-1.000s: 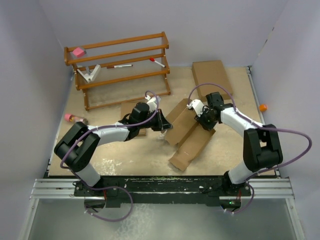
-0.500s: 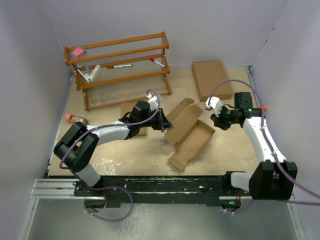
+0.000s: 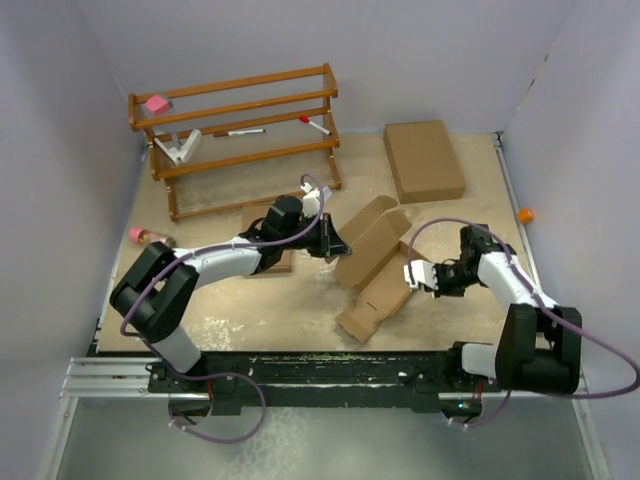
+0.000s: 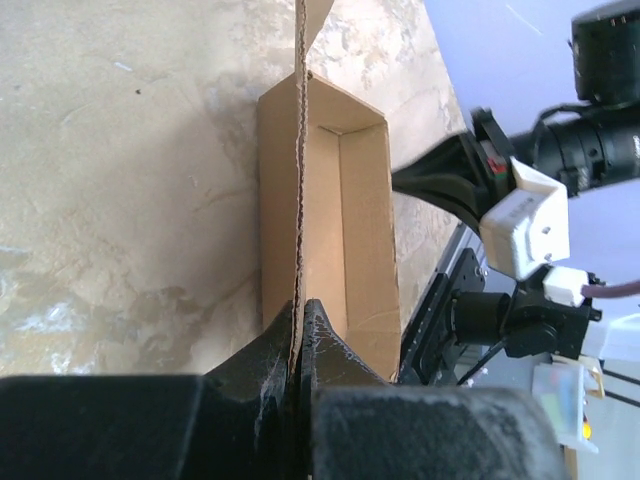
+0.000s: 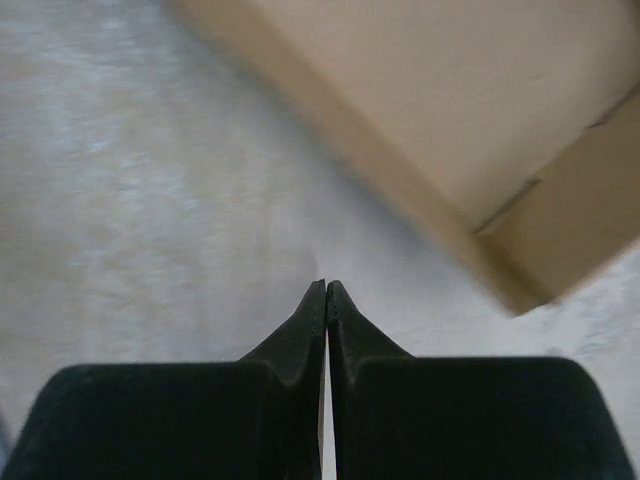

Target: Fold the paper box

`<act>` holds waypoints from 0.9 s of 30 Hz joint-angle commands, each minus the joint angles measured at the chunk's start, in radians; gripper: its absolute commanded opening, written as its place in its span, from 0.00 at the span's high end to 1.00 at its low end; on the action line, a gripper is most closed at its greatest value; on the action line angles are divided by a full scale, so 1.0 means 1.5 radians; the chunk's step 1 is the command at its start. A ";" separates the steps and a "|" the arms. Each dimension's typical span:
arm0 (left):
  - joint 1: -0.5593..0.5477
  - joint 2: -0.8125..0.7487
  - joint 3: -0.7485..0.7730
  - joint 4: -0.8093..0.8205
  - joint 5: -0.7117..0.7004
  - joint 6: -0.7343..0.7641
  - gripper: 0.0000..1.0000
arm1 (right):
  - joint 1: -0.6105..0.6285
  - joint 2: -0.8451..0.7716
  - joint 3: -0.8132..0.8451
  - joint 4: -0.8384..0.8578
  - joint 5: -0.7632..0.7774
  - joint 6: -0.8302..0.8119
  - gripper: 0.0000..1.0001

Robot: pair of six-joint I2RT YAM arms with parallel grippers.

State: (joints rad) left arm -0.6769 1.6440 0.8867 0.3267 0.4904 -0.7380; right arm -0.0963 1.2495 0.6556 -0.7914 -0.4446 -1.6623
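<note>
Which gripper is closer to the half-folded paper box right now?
Left. The left gripper is clamped on a flap of the paper box; the right gripper sits shut just off its right side, not touching.

Wooden rack [image 3: 230, 83] stands back left; flat brown box [image 3: 424, 160] lies back right.

You see plain pale lavender walls [image 3: 300, 35] closing in the back and both sides. Your tabletop [image 3: 270, 300] is sandy beige, mottled with paler patches. At the back left stands a wooden rack [image 3: 230, 83] with slatted shelves. The light falls soft and even.
</note>
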 commanded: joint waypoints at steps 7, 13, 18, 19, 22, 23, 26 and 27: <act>-0.020 0.063 0.069 0.007 0.102 0.030 0.96 | 0.110 0.068 0.080 0.246 -0.050 0.119 1.00; -0.018 0.042 0.080 -0.045 0.050 0.054 0.96 | 0.097 0.065 0.113 0.098 -0.005 0.092 1.00; -0.011 0.032 0.094 -0.081 0.011 0.075 0.96 | -0.020 0.036 0.193 -0.084 -0.042 0.003 0.87; -0.011 0.032 0.097 -0.086 0.008 0.078 0.96 | -0.032 0.032 0.212 -0.101 -0.050 0.006 0.85; -0.011 0.032 0.107 -0.099 0.007 0.086 0.96 | -0.046 0.032 0.280 -0.152 -0.095 0.025 0.78; -0.011 0.032 0.108 -0.101 0.007 0.086 0.96 | -0.046 0.035 0.295 -0.161 -0.120 0.040 0.74; -0.011 0.026 0.110 -0.108 -0.001 0.090 0.96 | -0.047 0.058 0.348 -0.133 -0.177 0.164 0.67; -0.011 0.025 0.110 -0.111 -0.001 0.093 0.96 | -0.050 0.068 0.362 -0.099 -0.183 0.232 0.61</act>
State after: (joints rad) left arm -0.6941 1.7306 1.0080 0.1665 0.5083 -0.6380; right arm -0.1677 1.3231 1.1099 -0.9314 -0.5766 -1.5497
